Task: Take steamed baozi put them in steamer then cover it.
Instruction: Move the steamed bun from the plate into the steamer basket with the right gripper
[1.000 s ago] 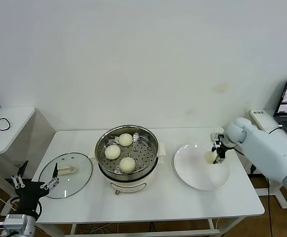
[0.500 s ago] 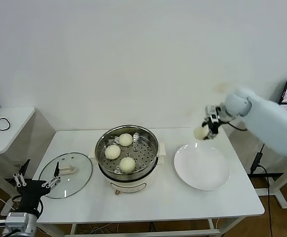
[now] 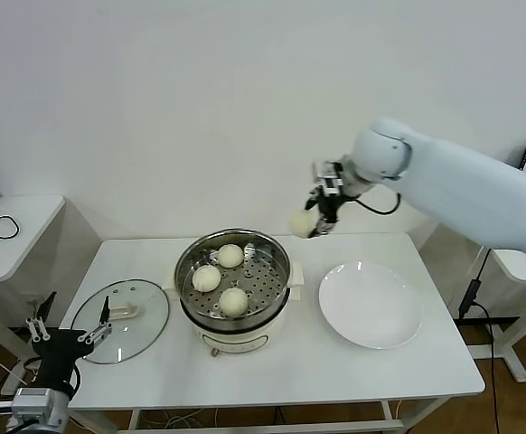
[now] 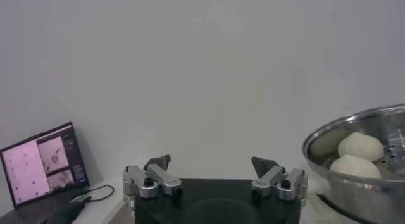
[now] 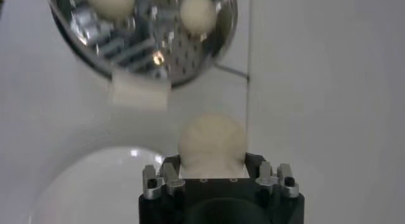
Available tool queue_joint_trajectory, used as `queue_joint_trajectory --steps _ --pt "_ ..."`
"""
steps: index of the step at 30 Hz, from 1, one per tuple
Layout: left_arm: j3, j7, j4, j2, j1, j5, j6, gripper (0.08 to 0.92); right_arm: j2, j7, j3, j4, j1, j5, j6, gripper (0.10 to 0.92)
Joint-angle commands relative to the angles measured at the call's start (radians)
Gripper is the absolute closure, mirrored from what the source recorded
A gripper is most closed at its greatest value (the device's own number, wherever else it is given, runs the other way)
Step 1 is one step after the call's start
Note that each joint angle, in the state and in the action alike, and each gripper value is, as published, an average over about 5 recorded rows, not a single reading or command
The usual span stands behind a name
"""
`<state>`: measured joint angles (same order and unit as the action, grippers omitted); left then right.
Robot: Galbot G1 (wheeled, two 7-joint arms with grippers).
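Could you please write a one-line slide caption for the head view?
Right gripper carries the fourth baozi toward the steamer.

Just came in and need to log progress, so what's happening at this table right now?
The right gripper holds a steamed baozi in the air, just beyond the right rim of the steamer. Three baozi already sit on its perforated tray. The white plate to the right is empty. The glass cover lies flat on the table left of the steamer, not yet on. The left gripper waits open by the table's front-left corner.
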<state>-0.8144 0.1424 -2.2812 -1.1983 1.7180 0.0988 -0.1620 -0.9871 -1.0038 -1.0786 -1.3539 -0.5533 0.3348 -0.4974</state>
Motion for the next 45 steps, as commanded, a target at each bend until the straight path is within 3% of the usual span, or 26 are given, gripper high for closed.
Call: queue_joint_trajectory --steps 1,19,35,45 --pt "-0.009 0.000 -0.005 0.001 0.002 0.001 0.000 0.177 -0.196 0.096 -0.077 0.001 0.011 0.166 -0.115 0.388" --pt "-0.002 0.000 0.004 -0.006 -0.015 0.004 -0.001 0.177 -0.251 0.164 -0.098 0.105 0.176 0.021 -0.201 0.387" --pt "-0.004 0.001 -0.007 -0.011 -0.011 0.003 -0.001 0.177 -0.238 0.186 -0.072 0.104 0.197 0.012 -0.212 0.381" --pt "-0.009 0.001 -0.013 -0.013 -0.010 0.004 -0.002 0.177 -0.154 0.209 -0.013 0.014 0.113 0.058 -0.229 0.210"
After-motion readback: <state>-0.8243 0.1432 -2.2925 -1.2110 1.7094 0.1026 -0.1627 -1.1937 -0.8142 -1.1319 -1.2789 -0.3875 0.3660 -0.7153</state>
